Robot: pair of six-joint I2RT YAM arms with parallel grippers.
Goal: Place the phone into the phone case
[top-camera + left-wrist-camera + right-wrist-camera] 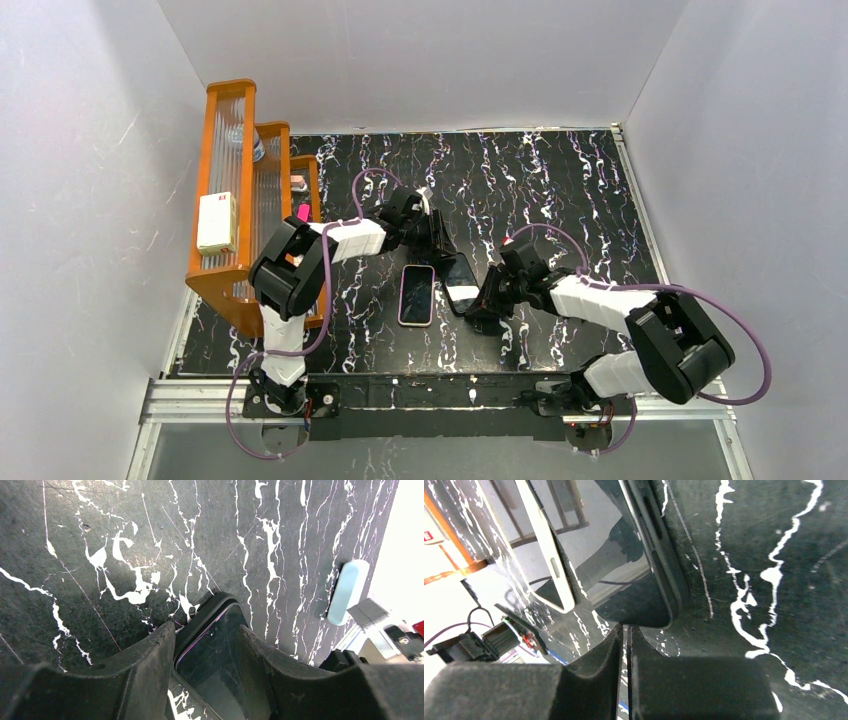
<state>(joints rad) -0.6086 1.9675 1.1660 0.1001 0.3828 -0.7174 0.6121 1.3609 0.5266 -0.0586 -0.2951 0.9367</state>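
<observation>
The phone [461, 284], a glossy black screen inside a thick dark rim, lies slanted on the marble table between my two grippers. My left gripper [438, 240] is at its far end. In the left wrist view its fingers [206, 627] are part open astride that end of the phone [220, 670], one on the rim and one over the screen. My right gripper [487, 298] is shut and empty, its tips [628, 629] touching the phone's near end [624, 555]. The phone case [416, 295], a pale pink rim around a dark face, lies flat just left of the phone. Its pale edge also shows in the right wrist view [544, 555].
An orange slatted rack [232, 170] stands along the table's left side with a white box [217, 222] on it. A pale blue rounded piece [348, 591] sits near the table edge in the left wrist view. White walls close in the table.
</observation>
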